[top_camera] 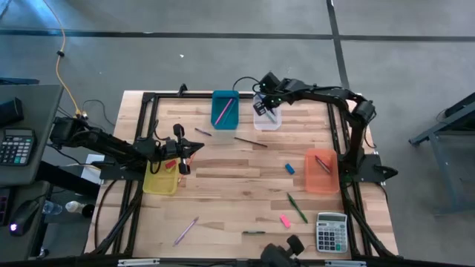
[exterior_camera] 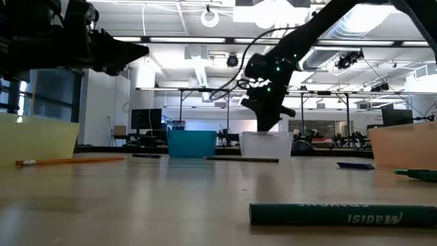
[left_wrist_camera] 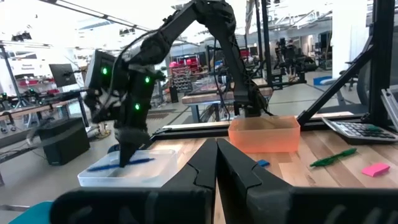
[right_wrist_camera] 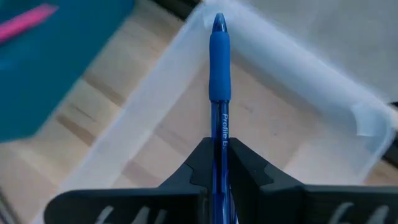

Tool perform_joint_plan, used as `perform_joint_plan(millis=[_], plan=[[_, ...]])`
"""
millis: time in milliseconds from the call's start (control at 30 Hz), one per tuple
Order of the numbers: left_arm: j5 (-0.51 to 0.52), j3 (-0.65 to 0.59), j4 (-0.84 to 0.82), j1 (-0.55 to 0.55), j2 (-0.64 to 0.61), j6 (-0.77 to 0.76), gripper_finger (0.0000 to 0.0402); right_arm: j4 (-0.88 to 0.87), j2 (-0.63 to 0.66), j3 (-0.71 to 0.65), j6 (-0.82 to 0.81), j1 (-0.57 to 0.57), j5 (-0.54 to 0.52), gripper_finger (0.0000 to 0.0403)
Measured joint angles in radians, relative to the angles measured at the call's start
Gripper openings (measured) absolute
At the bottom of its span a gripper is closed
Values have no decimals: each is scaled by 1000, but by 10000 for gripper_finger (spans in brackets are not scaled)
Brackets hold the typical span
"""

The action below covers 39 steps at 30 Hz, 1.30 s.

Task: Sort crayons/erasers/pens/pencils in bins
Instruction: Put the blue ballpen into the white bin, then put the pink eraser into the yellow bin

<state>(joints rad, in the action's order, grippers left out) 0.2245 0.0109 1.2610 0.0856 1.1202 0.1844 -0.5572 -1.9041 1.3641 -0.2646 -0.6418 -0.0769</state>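
Note:
My right gripper (top_camera: 263,104) is over the clear bin (top_camera: 268,120) at the table's far side, shut on a blue pen (right_wrist_camera: 218,74). The teal bin (top_camera: 225,108) with a pink stick stands beside it. My left gripper (top_camera: 184,150) is shut and empty in the left wrist view (left_wrist_camera: 216,167), above the far right corner of the yellow bin (top_camera: 161,180). A small red piece (top_camera: 171,163) shows at that bin's far edge. The orange bin (top_camera: 321,171) stands at the right. A blue eraser (top_camera: 289,168) and a pink eraser (top_camera: 284,221) lie on the table. My right gripper pinches the blue pen's clear barrel (right_wrist_camera: 219,144) between its two fingers. The pen runs on past the fingertips, and its blue rubber grip (right_wrist_camera: 218,65) and tip are inside the clear bin. The fingers come from above, pointing down into the bin. Whether the tip touches the bin's floor I cannot tell.
On the table lie a green stick (top_camera: 297,208), a purple pencil (top_camera: 185,231), a dark pen (top_camera: 252,232), a dark stick (top_camera: 250,141) and a short one (top_camera: 203,132). A grey calculator (top_camera: 332,232) lies at the near right. A second calculator (top_camera: 16,146) sits on a side desk.

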Motion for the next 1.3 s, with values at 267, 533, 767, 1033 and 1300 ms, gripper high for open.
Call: perform_joint_plan(millis=[267,533,767,1033,1300], plan=[[3,0,0,0,0,2,0,5,-48,-6,-23,-16,-17,18],[3,0,0,0,0,2,1,6,-48,-6,-26,-15,-25,42],[13,0,-8,0,0,1,1,8,-48,-6,-24,-15,-64,111],[22,0,-8,0,0,3,1,-46,83,-6,82,32,-54,78],[25,0,-8,0,0,20,0,372,448,-301,202,173,-69,13]])
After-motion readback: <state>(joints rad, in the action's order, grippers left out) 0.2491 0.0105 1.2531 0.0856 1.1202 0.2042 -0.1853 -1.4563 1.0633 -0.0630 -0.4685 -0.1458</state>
